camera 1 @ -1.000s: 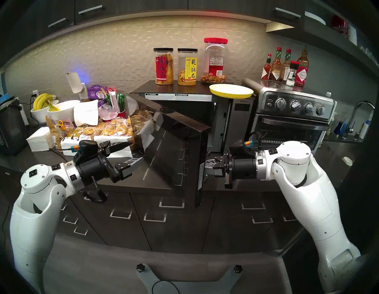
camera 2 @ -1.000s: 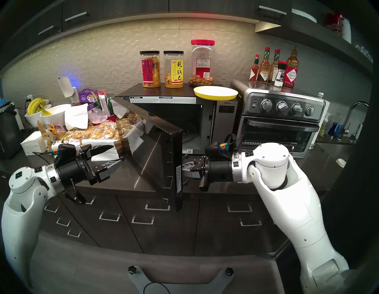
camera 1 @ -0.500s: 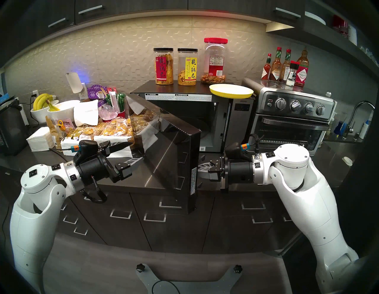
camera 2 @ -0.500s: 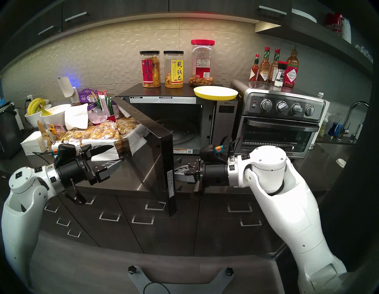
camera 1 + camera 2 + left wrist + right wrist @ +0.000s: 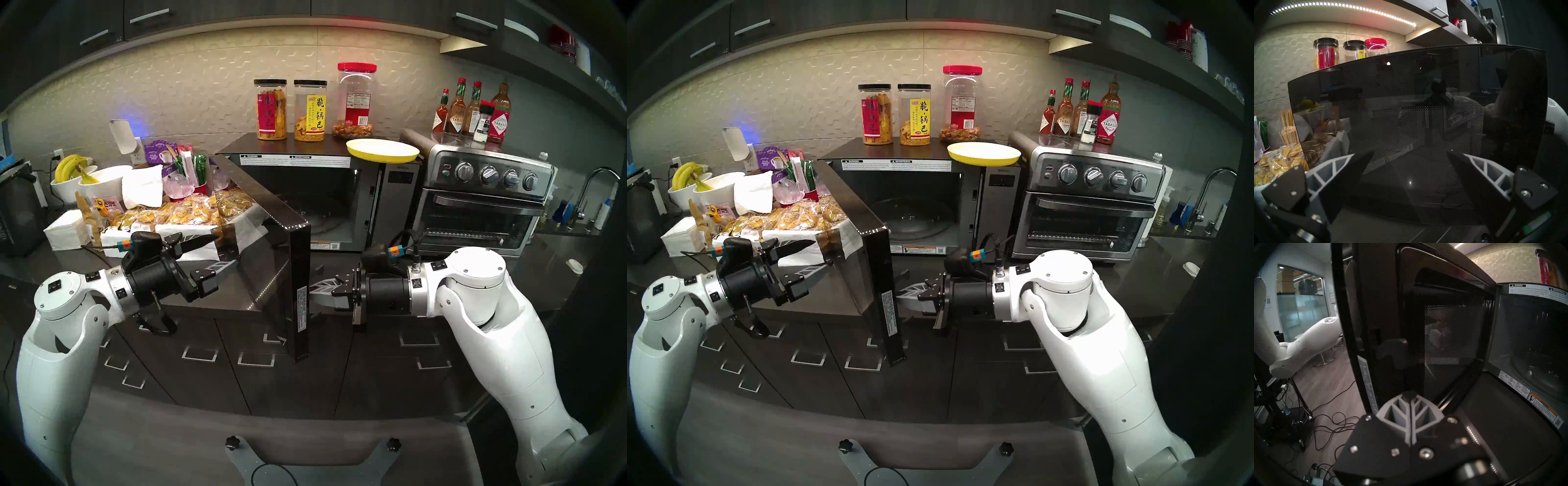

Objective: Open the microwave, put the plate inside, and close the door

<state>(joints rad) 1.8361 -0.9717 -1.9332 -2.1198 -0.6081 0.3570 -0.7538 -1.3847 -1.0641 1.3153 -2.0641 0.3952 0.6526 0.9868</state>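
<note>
Office kitchenette: microwave (image 5: 339, 190) and toaster oven (image 5: 481, 200) on dark desk (image 5: 543, 271), tap (image 5: 592, 190) at 3 o'clock, snack jars (image 5: 291, 110), bananas (image 5: 69, 166), glass-walled room (image 5: 1301, 299) behind.

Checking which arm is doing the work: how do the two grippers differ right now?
The left gripper has its jaws spread wide, facing the door's glossy outer glass. The right gripper has its jaws shut together, at the inner side of the door's free edge. Neither holds anything; both point roughly level.
</note>
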